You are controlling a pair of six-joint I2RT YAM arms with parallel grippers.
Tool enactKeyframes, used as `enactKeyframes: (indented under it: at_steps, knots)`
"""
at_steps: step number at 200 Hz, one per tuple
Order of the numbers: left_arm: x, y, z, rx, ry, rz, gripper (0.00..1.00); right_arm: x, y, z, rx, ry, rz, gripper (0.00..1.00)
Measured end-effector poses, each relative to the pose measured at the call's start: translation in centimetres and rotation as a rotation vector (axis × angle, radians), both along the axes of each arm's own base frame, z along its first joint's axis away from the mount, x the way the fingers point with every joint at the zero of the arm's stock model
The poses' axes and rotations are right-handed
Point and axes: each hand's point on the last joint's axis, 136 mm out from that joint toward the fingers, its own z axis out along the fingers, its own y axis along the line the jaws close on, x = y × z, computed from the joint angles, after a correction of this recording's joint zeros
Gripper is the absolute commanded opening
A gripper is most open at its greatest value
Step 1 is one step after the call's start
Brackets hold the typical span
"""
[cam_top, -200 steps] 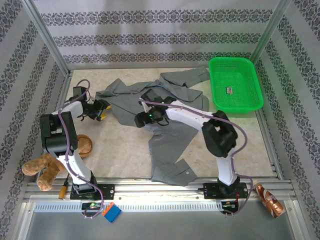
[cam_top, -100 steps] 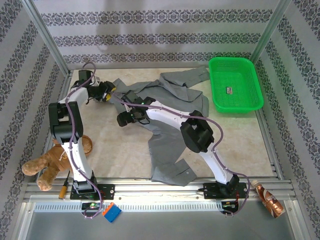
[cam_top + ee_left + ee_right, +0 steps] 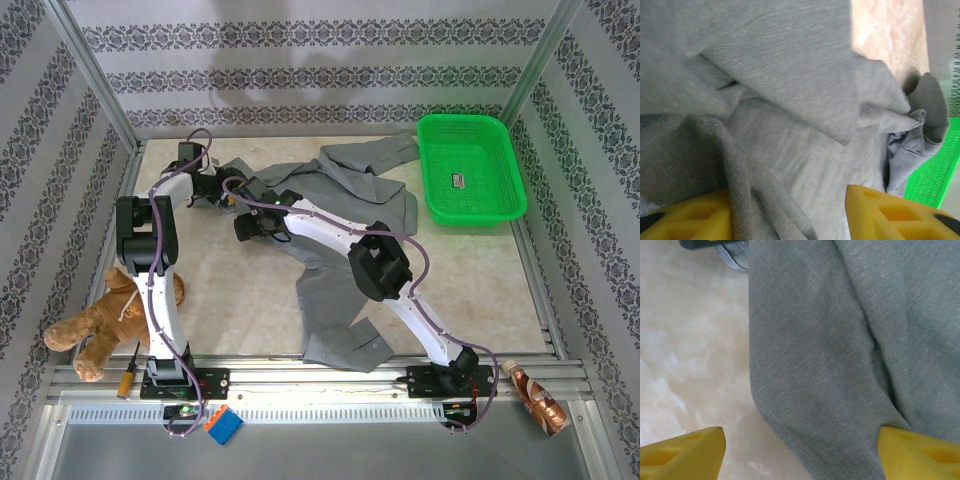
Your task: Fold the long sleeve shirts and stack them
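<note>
The grey shirt (image 3: 335,290) lay rumpled across the table (image 3: 230,290), sleeves sprawled. The left gripper (image 3: 787,200) stood open astride a bunched fold. The right gripper (image 3: 800,440) gaped over its edge.

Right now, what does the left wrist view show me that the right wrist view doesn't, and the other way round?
Left wrist: the shirt bunched in deep folds, one ridge of cloth running up between the parted fingers of the left gripper, and the green basket at the right edge. Right wrist: a flat, smooth shirt edge lying on a broad stretch of bare table, with the right gripper open astride that edge. Both: grey shirt fabric, some table, and yellow fingers standing apart.
</note>
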Motion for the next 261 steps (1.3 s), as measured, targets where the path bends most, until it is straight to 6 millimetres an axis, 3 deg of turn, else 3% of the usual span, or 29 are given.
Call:
enactKeyframes:
  at_steps: [26, 56, 90, 101, 128, 144, 165, 185, 211, 234, 261]
  knots:
    - [0.2, -0.1, 0.4, -0.008, -0.010, -0.006, 0.53, 0.3, 0.2, -1.2, -0.012, 0.018, -0.022, 0.69]
    - [0.0, -0.2, 0.6, -0.017, -0.011, -0.010, 0.53, 0.9, -0.6, -2.6, -0.036, 0.038, -0.080, 0.28]
    - [-1.7, 0.4, 2.7, -0.028, -0.020, 0.016, 0.60, 1.7, -1.9, -2.8, -0.037, 0.049, -0.134, 0.05]
    - [-2.3, 1.0, 4.3, -0.028, -0.044, 0.034, 0.62, 1.8, -2.6, -2.6, -0.033, 0.057, -0.154, 0.00]
    - [-3.5, 3.4, 9.7, -0.014, -0.144, 0.086, 0.64, 1.6, -4.3, -1.6, -0.014, 0.087, -0.172, 0.00]
    - [-4.4, 4.8, 12.8, 0.006, -0.199, 0.116, 0.64, 1.4, -4.8, 0.0, 0.032, 0.109, -0.174, 0.00]
    - [-6.1, 5.3, 14.5, 0.045, -0.220, 0.132, 0.64, 1.1, -4.5, 3.3, 0.141, 0.141, -0.160, 0.00]
    - [-8.5, 4.8, 13.5, 0.069, -0.183, 0.126, 0.64, 0.8, -4.1, 6.7, 0.237, 0.148, -0.131, 0.00]
    - [-12.5, 4.2, 9.2, 0.087, -0.065, 0.124, 0.64, 0.1, -3.5, 9.7, 0.323, 0.167, -0.097, 0.00]
    - [-15.8, 3.6, 5.5, 0.088, 0.038, 0.122, 0.64, -0.5, -2.9, 10.3, 0.372, 0.219, -0.081, 0.00]
    - [-17.9, 1.9, 3.1, 0.062, 0.098, 0.112, 0.58, -1.2, -2.6, 10.4, 0.407, 0.278, -0.072, 0.00]
